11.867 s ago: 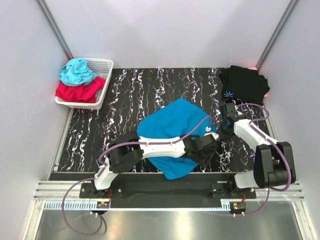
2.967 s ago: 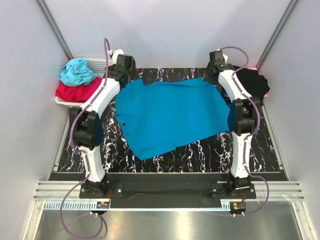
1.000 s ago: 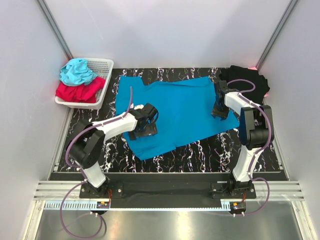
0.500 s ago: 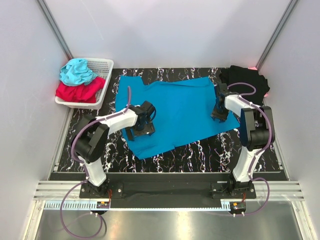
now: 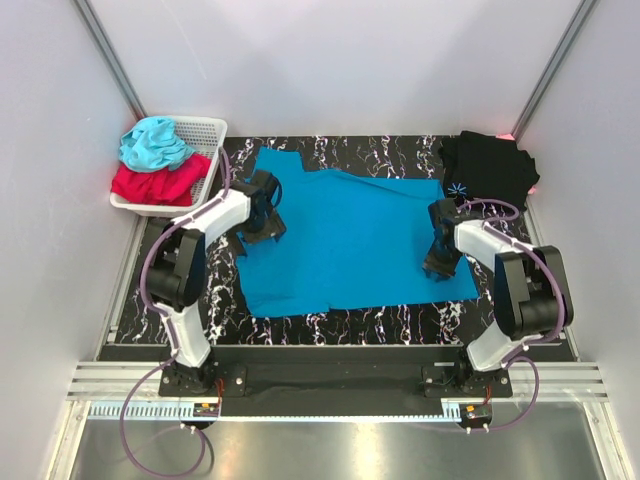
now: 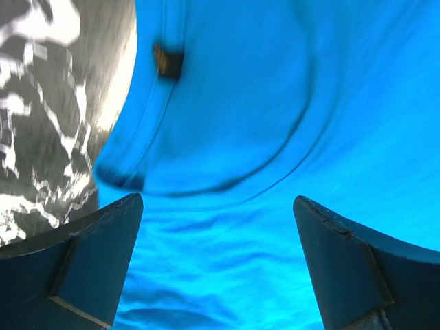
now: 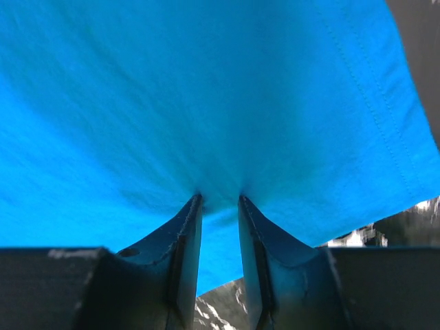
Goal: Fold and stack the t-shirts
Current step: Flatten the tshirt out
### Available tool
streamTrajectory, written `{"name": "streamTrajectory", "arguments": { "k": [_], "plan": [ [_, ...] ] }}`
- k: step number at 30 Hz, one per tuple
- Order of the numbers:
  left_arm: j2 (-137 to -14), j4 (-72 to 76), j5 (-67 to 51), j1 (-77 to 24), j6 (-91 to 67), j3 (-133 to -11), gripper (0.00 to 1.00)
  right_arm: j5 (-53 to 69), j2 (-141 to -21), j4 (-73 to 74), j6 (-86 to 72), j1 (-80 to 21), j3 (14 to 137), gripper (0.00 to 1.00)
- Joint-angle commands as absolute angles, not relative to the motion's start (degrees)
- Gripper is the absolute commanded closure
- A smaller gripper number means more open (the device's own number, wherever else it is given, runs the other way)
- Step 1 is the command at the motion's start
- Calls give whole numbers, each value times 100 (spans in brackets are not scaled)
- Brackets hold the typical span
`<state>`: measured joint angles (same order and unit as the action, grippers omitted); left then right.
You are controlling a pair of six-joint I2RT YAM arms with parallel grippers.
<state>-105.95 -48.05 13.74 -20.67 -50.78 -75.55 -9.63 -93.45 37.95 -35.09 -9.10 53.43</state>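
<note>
The blue t-shirt (image 5: 350, 235) lies spread flat on the marbled table (image 5: 400, 318). Its collar and tag point left, and its hem is on the right. My left gripper (image 5: 262, 226) hovers over the collar area with its jaws wide open and nothing between them (image 6: 216, 203). Blue cloth (image 6: 275, 137) fills the left wrist view. My right gripper (image 5: 441, 262) is pressed down on the shirt near its right hem. Its jaws (image 7: 219, 198) are narrow, with a gap still showing and the cloth (image 7: 206, 103) puckering at the tips. The black t-shirt (image 5: 490, 168) sits folded at the far right corner.
A white basket (image 5: 205, 126) at the far left holds a teal cloth (image 5: 155, 142) and a red cloth (image 5: 160, 182). Grey walls close in the table on three sides. Both arm bases stand on the near rail.
The left gripper has moved up and left from the shirt's middle to the collar. The right gripper has come nearer along the hem and narrowed its jaws. The shirt now lies squarer.
</note>
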Motion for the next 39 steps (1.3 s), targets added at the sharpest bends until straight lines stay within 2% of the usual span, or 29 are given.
{"name": "streamTrajectory", "arguments": {
  "k": [1,6,12,15,18,25,31,36,39],
  "plan": [
    [-10923,-5009,1258,-1847,-4878,-8224,1,-1169,-8887,4201,-3998,-1186,4950,65],
    [-11416,-5115,1151,-1819,-4729,-8744,1,-1309,-8578,4368,-4692,-1940,4764,66],
    [-11742,-5054,1126,-1784,-4597,-8851,1,-1616,-8543,4561,-5027,-2320,4965,67],
    [-11322,-4590,1107,-1784,-4483,-8414,1,-2309,-8604,4877,-4747,-2329,5535,66],
    [-10497,-4430,1335,-1784,-4474,-8174,1,-2908,-8718,5343,-4510,-2329,6771,63],
    [-9703,-4676,1512,-1784,-4298,-8393,1,-3278,-9368,5590,-3947,-2312,8498,55],
    [-10335,-4798,897,-1784,-3333,-9236,1,-2427,-10730,5432,-3463,-1978,9447,54],
    [-11089,-4869,1002,-1548,-3296,-10165,1,-1617,-11082,4474,-3120,-1697,9387,53],
    [-11791,-4834,248,-1188,-3585,-11095,1,-1547,-11197,4289,-2945,-1504,9509,55]
  ]
}}
